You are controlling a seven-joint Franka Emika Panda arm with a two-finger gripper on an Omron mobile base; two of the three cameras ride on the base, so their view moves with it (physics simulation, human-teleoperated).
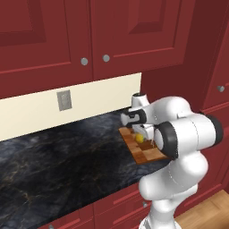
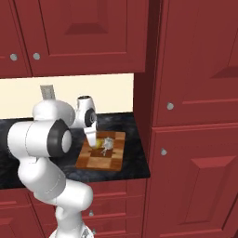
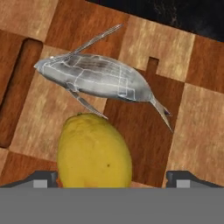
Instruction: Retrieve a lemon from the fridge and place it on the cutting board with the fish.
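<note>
Hand view: lemon (image 3: 94, 151) on checkered cutting board (image 3: 201, 127), between spread fingertips (image 3: 43, 178), neither touching; released. Fish (image 3: 98, 78) just beyond lemon.

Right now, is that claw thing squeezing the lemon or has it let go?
Gripper: open, its fingertips spread wide on either side of the lemon, which lies on the cutting board beside the fish.

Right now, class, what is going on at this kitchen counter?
A white robot arm holds its gripper low over the cutting board on the dark counter. The lemon lies on the board beside the fish, between the open gripper's fingertips and apparently released. The lemon seems delivered.
</note>
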